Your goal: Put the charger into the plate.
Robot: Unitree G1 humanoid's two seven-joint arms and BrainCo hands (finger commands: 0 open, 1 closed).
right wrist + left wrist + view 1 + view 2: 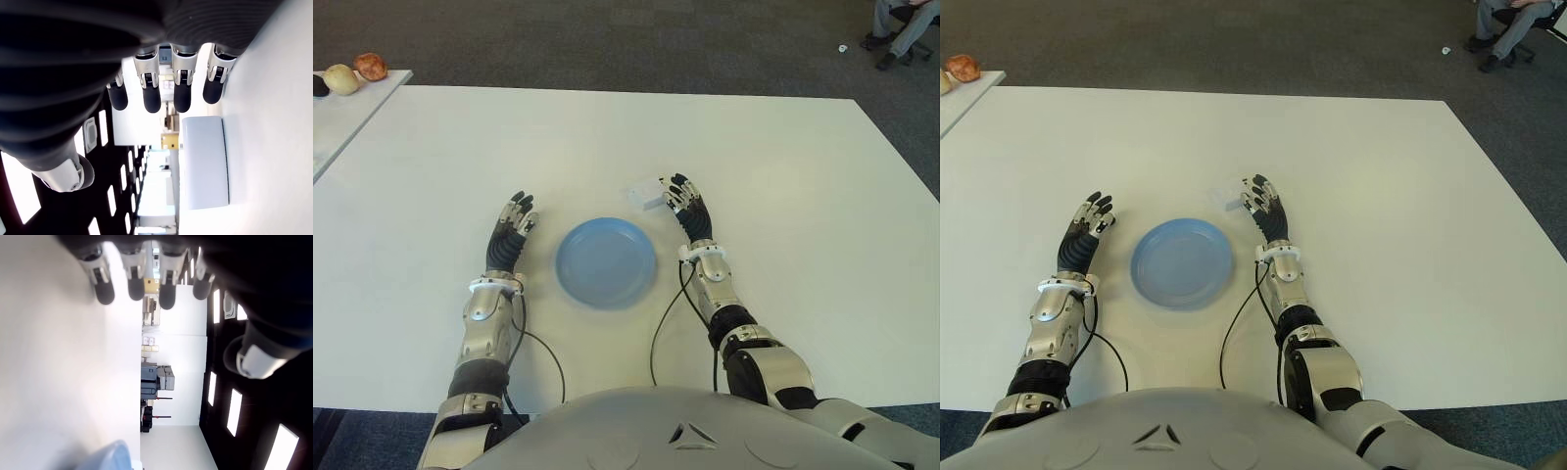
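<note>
Charger [646, 193] lies on table [783, 176], beyond plate [606, 262]. Right hand [686, 206], fingers spread, beside charger, holding nothing. Left hand [512, 230] spread, left of plate.

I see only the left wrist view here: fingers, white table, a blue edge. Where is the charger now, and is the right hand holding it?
Observer: The charger lies on the table, just beyond the plate. The right hand is beside it with fingers open, not holding it.
Operator: Is anything already in the plate?
Observer: No, the plate shows bare blue, and it sits between the two hands.
Operator: And my left hand, does it hold something?
Observer: No. The left hand shows open at the plate's left side, apart from it.
</note>
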